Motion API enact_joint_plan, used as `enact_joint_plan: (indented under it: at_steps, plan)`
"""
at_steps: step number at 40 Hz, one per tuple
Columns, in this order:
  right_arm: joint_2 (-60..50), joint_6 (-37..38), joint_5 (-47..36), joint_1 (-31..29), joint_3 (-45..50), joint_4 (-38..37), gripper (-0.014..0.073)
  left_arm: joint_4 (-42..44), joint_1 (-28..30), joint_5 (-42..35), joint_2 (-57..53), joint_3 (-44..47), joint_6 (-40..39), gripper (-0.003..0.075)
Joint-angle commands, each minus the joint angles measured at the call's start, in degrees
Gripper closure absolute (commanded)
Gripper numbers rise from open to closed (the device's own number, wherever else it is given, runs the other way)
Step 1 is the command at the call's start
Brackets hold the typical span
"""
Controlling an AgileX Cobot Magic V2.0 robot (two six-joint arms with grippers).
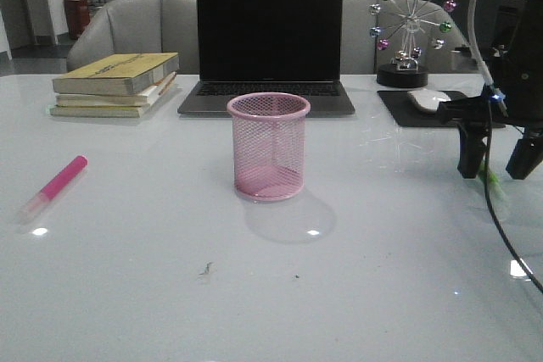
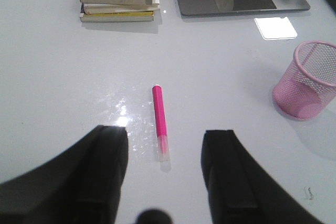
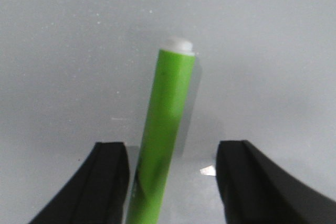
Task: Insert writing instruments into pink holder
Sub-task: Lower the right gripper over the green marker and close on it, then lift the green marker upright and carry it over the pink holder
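The pink holder point(image 1: 268, 146) stands upright at the table's middle, in front of the laptop; it also shows in the left wrist view point(image 2: 307, 80). The magenta marker point(image 1: 55, 186) lies flat at the left. My left gripper point(image 2: 165, 132) hangs open above it, the pale cap end point(image 2: 163, 150) between the two fingers; this gripper is out of the front view. At the right, my right gripper point(image 1: 496, 171) is open and low over the table, straddling the green marker point(image 3: 168, 119), which lies close to one finger. Only a sliver of green marker point(image 1: 491, 180) shows in front.
A laptop point(image 1: 267, 40) stands open behind the holder. Stacked books point(image 1: 114, 82) lie at the back left. A ferris-wheel ornament point(image 1: 411, 31) and a mouse point(image 1: 428, 99) on a black pad sit at the back right. A black cable point(image 1: 509, 243) trails from the right arm.
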Motion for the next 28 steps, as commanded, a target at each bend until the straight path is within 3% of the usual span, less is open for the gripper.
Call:
enact_joint_plan:
  at_steps: [1,4,8,16,28]
  plan:
    - [-2.2,-0.1,-0.6,-0.4,-1.3,0.4,0.0275,-1.2,-0.3,-3.6,-0.2,-2.1,-0.3,0.0316]
    - [-2.2,-0.1,-0.6,-0.4,-1.3,0.4,0.0437,-1.2,-0.3,-3.6,-0.2,-2.1,-0.3,0.0316]
    - [-2.2,-0.1,-0.5,-0.4,-1.3,0.4,0.0581,-1.2,-0.3,-3.6,-0.2,-2.1,-0.3,0.0316]
    - [-3.8,-0.1,-1.4,-0.2,-1.3,3.2,0.0557,-1.2,-0.3,-3.6,-0.2,-2.1,-0.3,0.0316]
    - [-15.8,-4.9,-11.3,4.6,-1.3,3.3,0.0557,-1.2,-0.3,-3.6,-0.2,-2.1,-0.3,0.0316]
